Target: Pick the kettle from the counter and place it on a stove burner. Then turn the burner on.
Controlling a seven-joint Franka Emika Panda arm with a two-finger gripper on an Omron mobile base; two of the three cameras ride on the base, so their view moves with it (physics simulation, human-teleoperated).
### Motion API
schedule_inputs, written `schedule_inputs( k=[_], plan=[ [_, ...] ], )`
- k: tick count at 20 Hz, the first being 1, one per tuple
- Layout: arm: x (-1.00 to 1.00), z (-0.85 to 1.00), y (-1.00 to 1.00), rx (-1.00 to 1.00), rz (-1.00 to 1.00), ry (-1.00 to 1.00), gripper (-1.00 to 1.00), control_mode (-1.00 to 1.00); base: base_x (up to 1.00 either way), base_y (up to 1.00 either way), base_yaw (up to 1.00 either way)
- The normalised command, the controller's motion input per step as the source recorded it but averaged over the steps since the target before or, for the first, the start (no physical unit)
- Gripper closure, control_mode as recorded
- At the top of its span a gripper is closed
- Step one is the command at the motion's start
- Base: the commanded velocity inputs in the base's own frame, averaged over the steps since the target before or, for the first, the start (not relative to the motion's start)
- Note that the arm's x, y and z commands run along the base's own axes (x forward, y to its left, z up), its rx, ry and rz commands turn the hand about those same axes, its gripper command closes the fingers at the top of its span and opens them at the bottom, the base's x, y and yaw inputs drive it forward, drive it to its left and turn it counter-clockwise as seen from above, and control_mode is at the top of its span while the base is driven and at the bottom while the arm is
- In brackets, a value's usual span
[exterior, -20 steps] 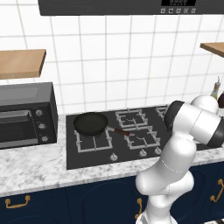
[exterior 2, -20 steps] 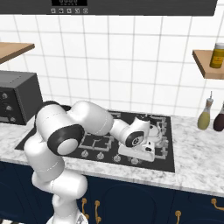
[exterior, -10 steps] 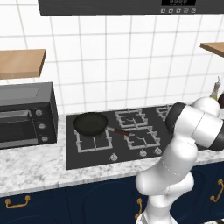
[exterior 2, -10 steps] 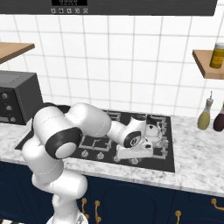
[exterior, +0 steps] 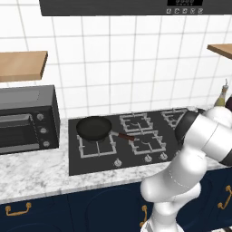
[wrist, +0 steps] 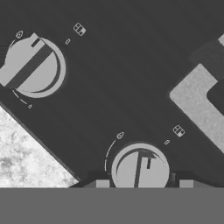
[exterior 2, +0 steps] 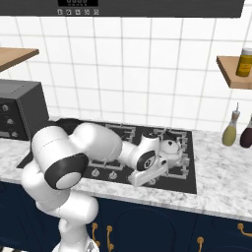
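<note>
Two finger tips of the gripper [wrist: 143,183] straddled a silver knob [wrist: 140,169], spread wide; closing squarely before twisting seemed wise, kettle [exterior 2: 170,146] already on its burner [exterior 2: 173,156].

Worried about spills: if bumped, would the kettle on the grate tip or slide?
Likely hard to tip: the kettle looks squat and rounded. Its smooth silver body may slip, though the stove burner grate could catch it.

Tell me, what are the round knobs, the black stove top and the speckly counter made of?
The round silver knobs look like brushed metal: pale grey with a dull sheen. The flat black cooktop seems to be glass, smooth with small white printed marks. The grey-white speckled counter looks like polished marble, given its mottled pattern, though it could be another stone.
</note>
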Motion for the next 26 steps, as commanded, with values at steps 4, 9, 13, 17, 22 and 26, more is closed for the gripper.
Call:
schedule_inputs(
  k=[4,9,13,17,22,26],
  plan=[
    [-0.2,0.0,-0.03,-0.02,0.17,-0.04,-1.0,-1.0,0.0,0.0,0.0],
    [-0.07,0.28,0.0,0.01,0.0,-0.05,-1.0,-1.0,0.0,0.0,0.0],
    [-0.05,0.98,0.0,0.03,0.0,-0.31,-1.0,-1.0,0.0,0.0,0.0],
    [0.0,1.0,0.0,0.0,-0.02,-0.38,-1.0,-1.0,0.0,0.0,0.0],
    [0.0,1.0,0.0,0.0,-0.06,-0.46,-1.0,-1.0,0.0,0.0,0.0],
    [-0.04,0.85,0.0,0.0,-0.11,-0.46,-1.0,-1.0,0.0,0.0,0.0]
  ],
)
